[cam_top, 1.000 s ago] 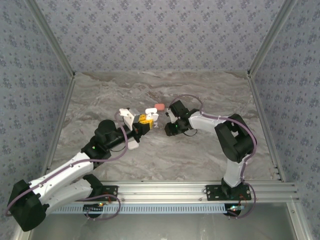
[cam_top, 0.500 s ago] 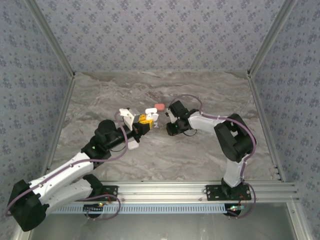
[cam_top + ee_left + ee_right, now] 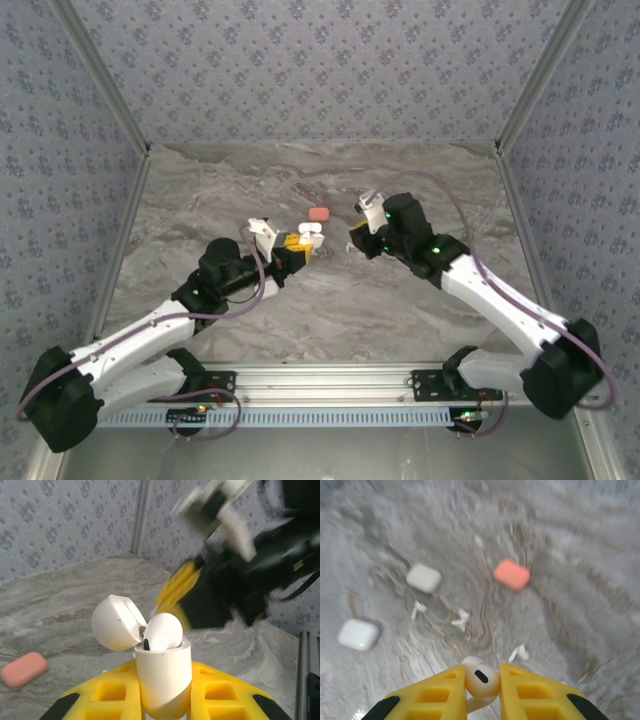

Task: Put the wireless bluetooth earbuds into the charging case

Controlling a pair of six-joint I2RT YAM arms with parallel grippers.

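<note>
Earbuds lie in several places; one white earbud [image 3: 481, 679] is pinched between the yellow fingers of the right claw [image 3: 482, 692], above the table [image 3: 590, 630]; a second earbud [image 3: 163, 629] sits in the open white case [image 3: 162, 672], which the left claw [image 3: 162, 697] clamps upright; three loose earbuds [image 3: 461, 620] lie on the table near two closed white cases [image 3: 423, 577] and a coral case [image 3: 511, 574].

**Two arms meet at mid-table**

The left gripper [image 3: 303, 239], its yellow fingers [image 3: 292, 240] closed around a small white case [image 3: 311, 230], reaches in from the near left corner. The right gripper [image 3: 358, 244] faces it across a narrow gap, on an arm stretched from the near right; its jaws pinch a white earbud. A coral-red case [image 3: 319, 214] lies on the marble table [image 3: 220, 180] just behind the white one, touching neither gripper
</note>
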